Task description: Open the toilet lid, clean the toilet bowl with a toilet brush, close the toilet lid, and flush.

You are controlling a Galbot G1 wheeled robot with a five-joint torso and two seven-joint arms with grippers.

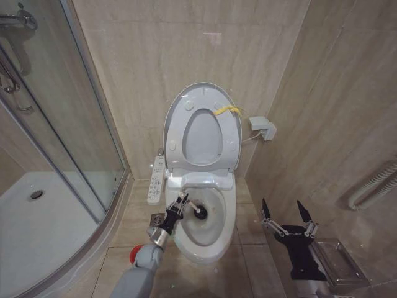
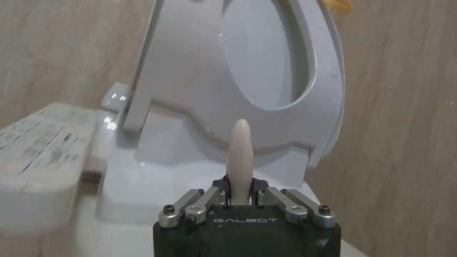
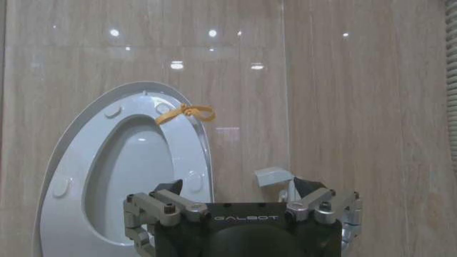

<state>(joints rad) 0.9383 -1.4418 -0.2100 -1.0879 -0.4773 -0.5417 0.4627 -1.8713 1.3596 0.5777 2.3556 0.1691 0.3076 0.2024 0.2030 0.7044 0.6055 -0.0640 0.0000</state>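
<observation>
At the far left of the head view a glass shower enclosure (image 1: pixel 56 124) is seen above a curved white shower tray (image 1: pixel 37 236). Beside the toilet a white control panel (image 1: pixel 156 180) is mounted, and a small red holder cup (image 1: pixel 136 252) is seen on the floor next to the left arm. The left gripper (image 1: pixel 180 203) is placed over the left rim of the toilet bowl (image 1: pixel 208 245), its fingers clamped on the white handle of the toilet brush (image 1: pixel 197 208), whose dark bristle head is lowered inside the bowl. In the left wrist view the handle tip (image 2: pixel 240 155) is seen standing up between the closed fingers. The toilet lid (image 1: pixel 232 102) is raised against the wall with the seat ring (image 1: pixel 201 136) upright in front of it, and a yellow strip (image 1: pixel 227 110) is tied at its edge. At the right, the right gripper (image 1: pixel 288 217) is held low, well apart from the toilet, with its fingers spread and nothing between them.
</observation>
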